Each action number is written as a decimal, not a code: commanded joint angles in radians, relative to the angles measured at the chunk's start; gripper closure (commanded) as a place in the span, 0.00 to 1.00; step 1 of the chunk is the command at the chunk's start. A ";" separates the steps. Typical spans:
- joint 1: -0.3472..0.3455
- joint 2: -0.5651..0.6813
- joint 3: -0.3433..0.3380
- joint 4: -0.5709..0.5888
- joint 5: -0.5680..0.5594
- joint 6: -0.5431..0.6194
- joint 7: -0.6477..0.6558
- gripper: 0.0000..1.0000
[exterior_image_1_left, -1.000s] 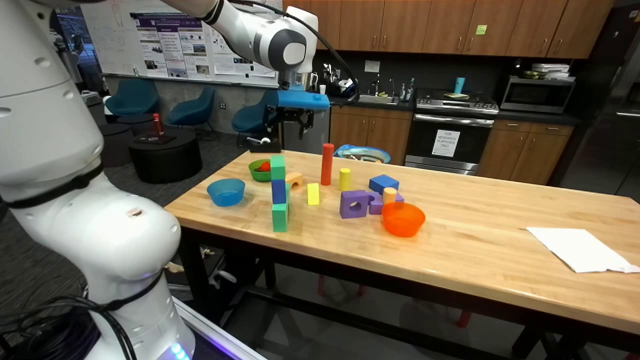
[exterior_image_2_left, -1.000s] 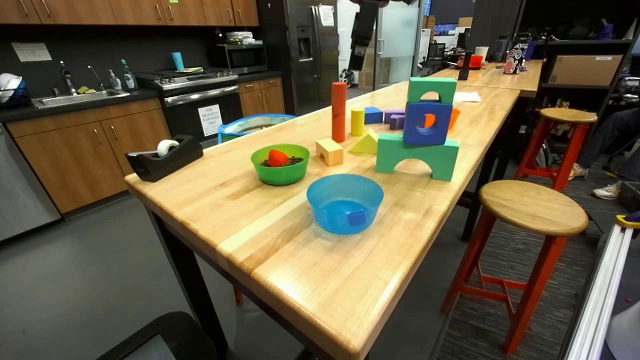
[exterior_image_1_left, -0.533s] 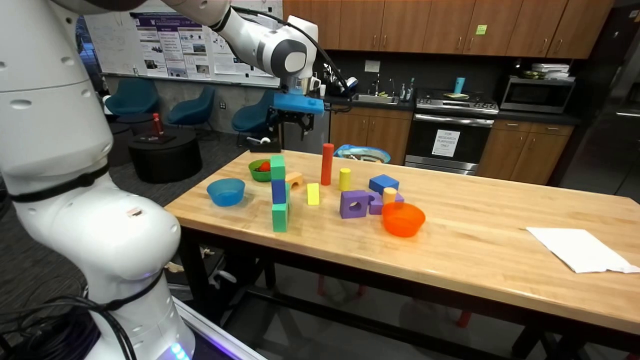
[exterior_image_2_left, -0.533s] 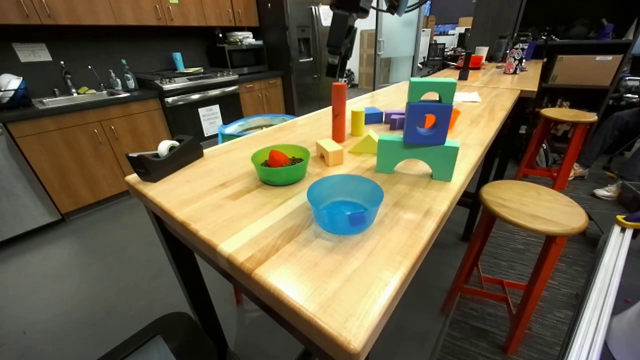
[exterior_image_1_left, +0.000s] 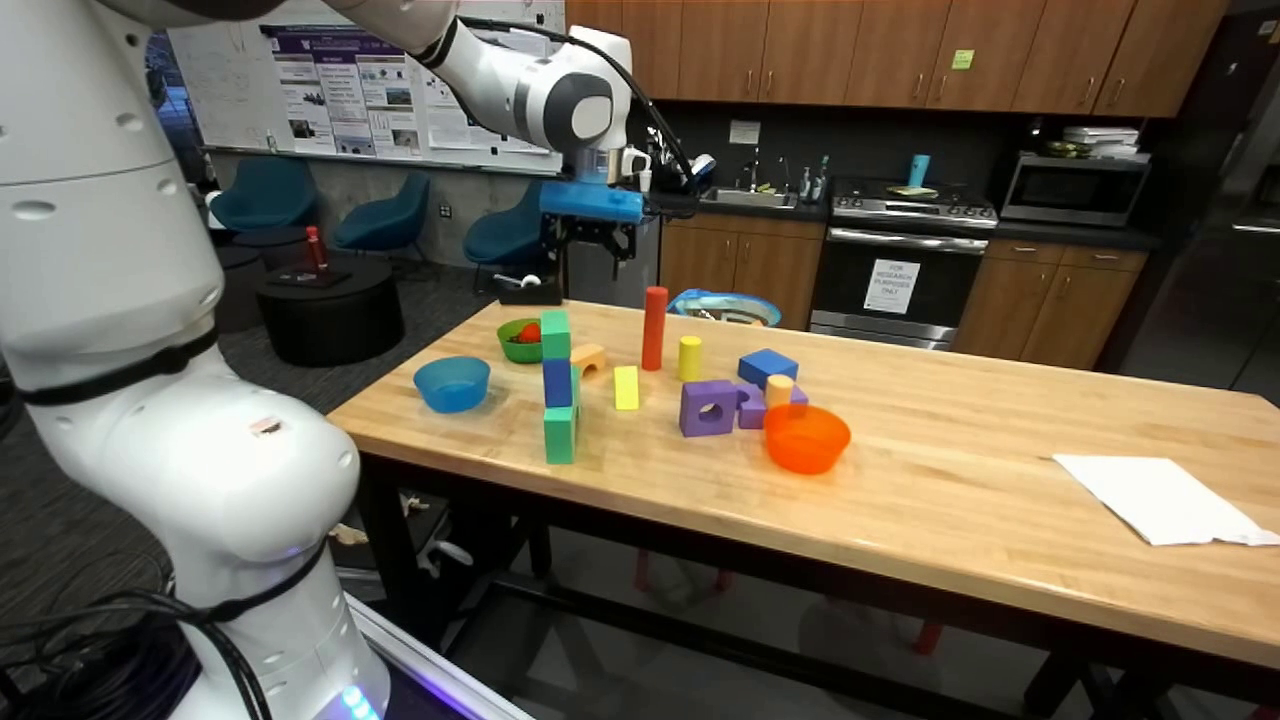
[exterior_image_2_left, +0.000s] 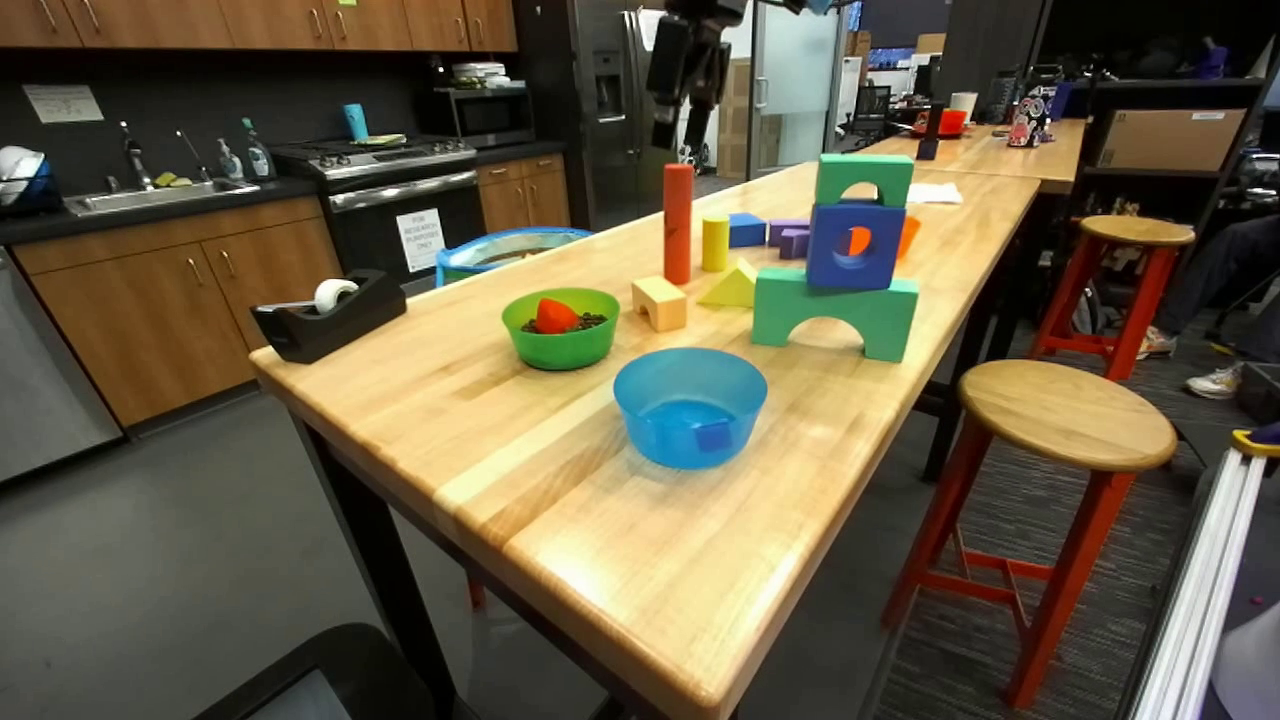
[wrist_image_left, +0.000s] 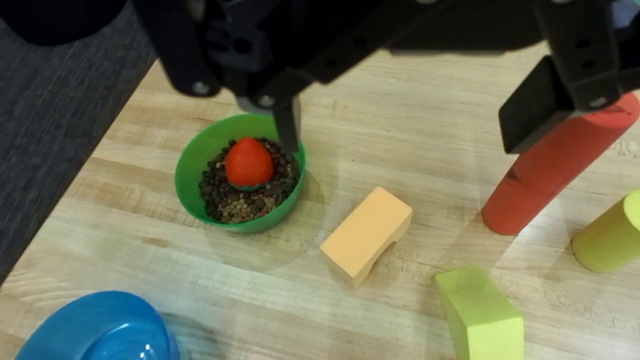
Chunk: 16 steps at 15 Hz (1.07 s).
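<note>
The gripper (wrist_image_left: 406, 131) hangs empty above the wooden table (exterior_image_2_left: 420, 420), its jaws spread wide apart. In the wrist view, one side of it overlaps the edge of a green bowl (wrist_image_left: 196, 152) and the other overlaps an upright red cylinder (wrist_image_left: 555, 170), yet in an exterior view a gap shows between the fingertips (exterior_image_2_left: 664, 133) and the cylinder's top. The green bowl holds dark beans (wrist_image_left: 212, 187) with a red strawberry (wrist_image_left: 248, 162) resting on them. Between bowl and cylinder sits an orange arch block (wrist_image_left: 368, 232), touching neither. Near it are a yellow triangular block (wrist_image_left: 480, 305) and, standing beside the red cylinder, a yellow cylinder (wrist_image_left: 607, 237). A blue bowl (exterior_image_2_left: 655, 425) sits near the green one. Both exterior views show a tower: a large green arch (exterior_image_2_left: 835, 303) at the base, a blue block with a round hole (exterior_image_2_left: 825, 245) on it, and a smaller green arch (exterior_image_2_left: 865, 170) on top. Farther along, a holed purple block (exterior_image_1_left: 693, 400) stands near an orange bowl (exterior_image_1_left: 807, 440), with a rectangular blue block (exterior_image_1_left: 768, 366) behind. White paper (exterior_image_1_left: 1150, 490) lies well apart. A black tape dispenser (exterior_image_2_left: 330, 325) rests at the table's corner, and a round stool (exterior_image_2_left: 1065, 415) stands alongside.
</note>
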 joint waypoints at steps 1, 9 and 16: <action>-0.015 0.000 0.016 0.001 0.001 -0.006 0.007 0.00; -0.022 0.002 0.017 -0.008 -0.031 0.011 0.035 0.00; -0.060 0.007 -0.002 -0.049 -0.083 0.052 -0.011 0.00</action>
